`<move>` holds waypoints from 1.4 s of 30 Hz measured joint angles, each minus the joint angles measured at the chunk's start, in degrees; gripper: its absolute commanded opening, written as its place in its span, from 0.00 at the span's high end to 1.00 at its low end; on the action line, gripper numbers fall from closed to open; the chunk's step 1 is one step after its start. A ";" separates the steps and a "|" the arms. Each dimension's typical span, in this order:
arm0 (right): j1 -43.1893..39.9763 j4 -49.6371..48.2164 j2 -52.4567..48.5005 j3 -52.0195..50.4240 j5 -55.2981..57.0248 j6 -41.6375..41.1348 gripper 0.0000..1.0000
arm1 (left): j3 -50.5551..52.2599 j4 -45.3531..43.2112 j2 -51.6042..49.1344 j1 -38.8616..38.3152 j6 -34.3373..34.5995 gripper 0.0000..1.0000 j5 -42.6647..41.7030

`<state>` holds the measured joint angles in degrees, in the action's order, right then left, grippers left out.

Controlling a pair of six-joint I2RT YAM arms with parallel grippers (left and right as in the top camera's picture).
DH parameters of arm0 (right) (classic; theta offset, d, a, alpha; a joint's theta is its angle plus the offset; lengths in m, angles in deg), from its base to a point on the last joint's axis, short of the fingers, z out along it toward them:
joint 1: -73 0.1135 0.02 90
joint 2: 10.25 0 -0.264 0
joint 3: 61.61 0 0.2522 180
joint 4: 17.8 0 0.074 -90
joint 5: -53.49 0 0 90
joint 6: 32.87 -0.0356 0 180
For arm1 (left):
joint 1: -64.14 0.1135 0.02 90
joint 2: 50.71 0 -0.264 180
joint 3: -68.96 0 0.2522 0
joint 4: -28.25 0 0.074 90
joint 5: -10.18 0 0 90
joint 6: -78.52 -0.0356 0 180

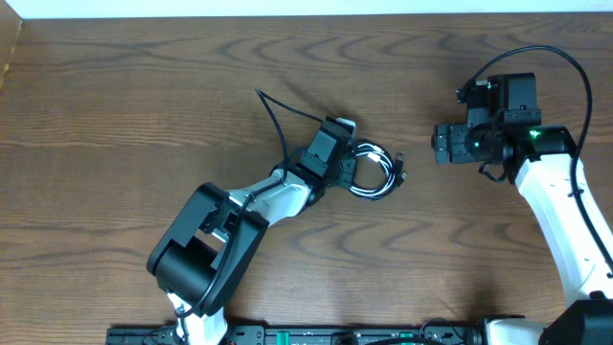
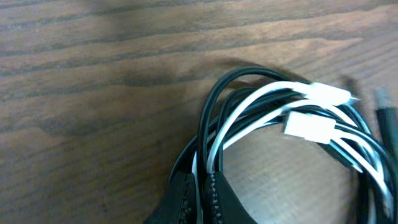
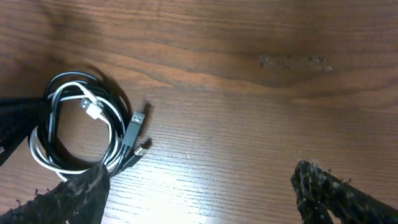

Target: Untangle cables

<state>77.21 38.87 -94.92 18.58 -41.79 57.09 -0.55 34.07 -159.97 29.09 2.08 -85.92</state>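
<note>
Closest to the lens in the left wrist view is the left end effector (image 2: pixel 200 193), bottom centre of the frame. Its dark fingers (image 2: pixel 221 202) are pinched right down on strands of the cables (image 2: pixel 354 152), and both the black cord (image 2: pixel 205 118) and the white cord (image 2: pixel 214 152) run into the pinch. The white plugs (image 2: pixel 310 127) sit in the upper right of that loop.

From overhead, that same end effector (image 1: pixel 335 158) is just right of centre on the wooden table (image 1: pixel 144 96). The cables (image 1: pixel 375 172) are coiled up and lie flat on the table, sticking out to its right.

The right wrist view has the cables (image 3: pixel 115 130) at the left of the frame, with a black USB plug (image 3: pixel 135 124) poking out on their right side.

Over on the right of the overhead frame, the right end effector (image 1: pixel 445 144) is well apart from the cables. Its fingers (image 3: pixel 323 190) are spread wide with nothing between them.
</note>
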 measured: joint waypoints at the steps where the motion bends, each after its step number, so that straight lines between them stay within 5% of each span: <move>1: 0.00 0.07 0.00 0.00 -0.02 0.00 0.04 | 0.17 0.35 0.72 0.00 0.04 0.92 -0.13; 13: 0.96 0.17 -0.04 0.00 -13.20 -0.39 0.01 | 0.76 0.04 23.45 0.00 1.27 0.92 -1.29; 26: 3.50 -0.33 -4.31 0.00 -16.59 -1.31 0.01 | 0.76 1.42 25.07 0.00 1.49 0.92 -1.25; 36: 3.50 -0.44 -5.09 0.00 -16.68 -1.99 0.01 | 0.76 8.83 25.07 4.04 1.70 0.54 0.68; 42: 6.45 -1.95 -7.52 0.00 -14.67 -2.45 0.01 | 0.76 14.10 25.07 9.55 1.66 0.51 4.33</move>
<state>83.66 36.93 -102.44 18.58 -56.45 54.65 0.22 48.16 -134.90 38.64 3.74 -81.60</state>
